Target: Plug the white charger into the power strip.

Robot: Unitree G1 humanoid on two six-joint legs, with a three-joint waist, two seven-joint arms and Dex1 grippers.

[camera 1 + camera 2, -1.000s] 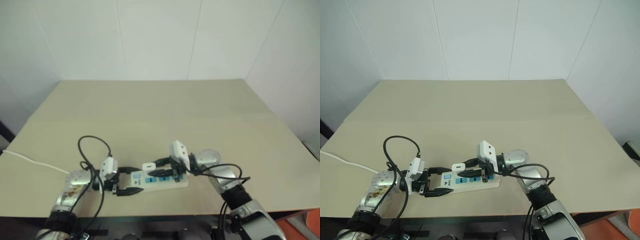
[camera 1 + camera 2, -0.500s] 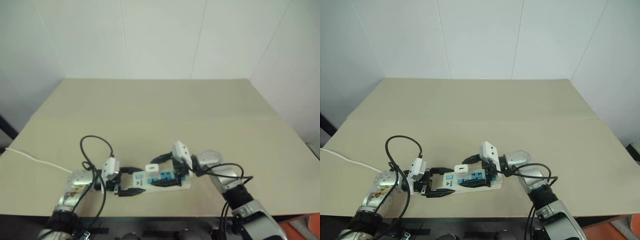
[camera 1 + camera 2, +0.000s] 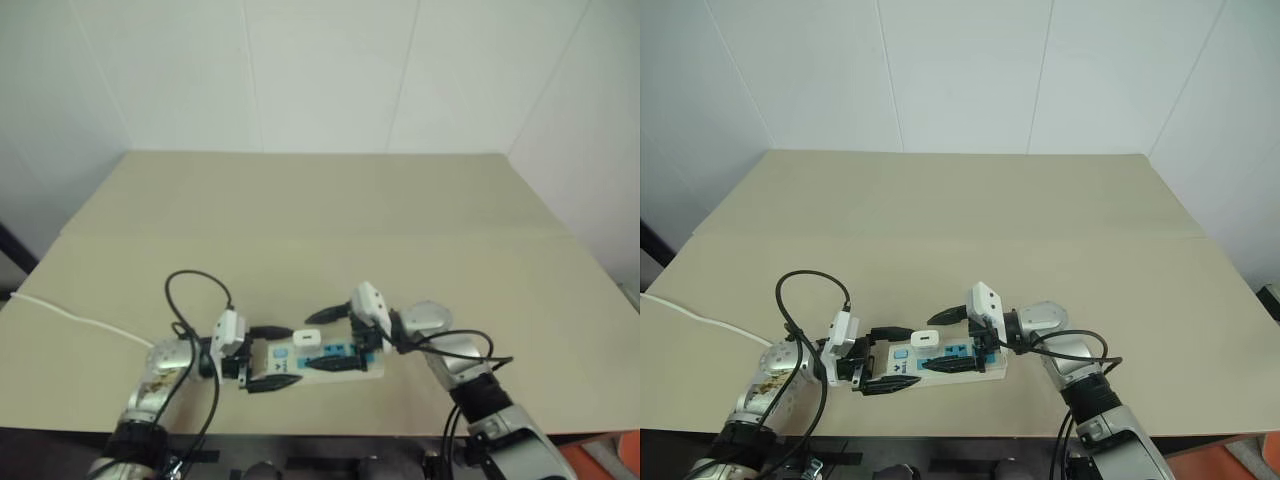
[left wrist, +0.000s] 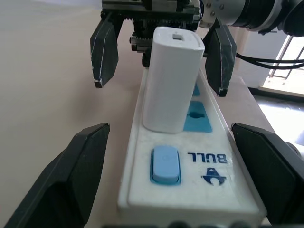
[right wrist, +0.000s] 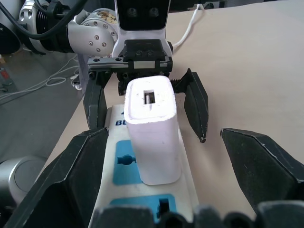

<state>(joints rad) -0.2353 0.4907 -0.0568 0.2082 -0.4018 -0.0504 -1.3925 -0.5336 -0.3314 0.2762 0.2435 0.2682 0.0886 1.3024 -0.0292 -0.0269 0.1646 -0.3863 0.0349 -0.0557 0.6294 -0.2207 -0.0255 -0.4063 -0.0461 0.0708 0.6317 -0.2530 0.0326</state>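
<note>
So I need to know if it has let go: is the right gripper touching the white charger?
Apart. In the right wrist view the right gripper is open, with bare gaps between both fingers and the white charger standing in the power strip.

Even, soft indoor light; mild blur.

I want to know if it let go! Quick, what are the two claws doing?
Left gripper: open, holding nothing.
Right gripper: open, holding nothing.
</note>
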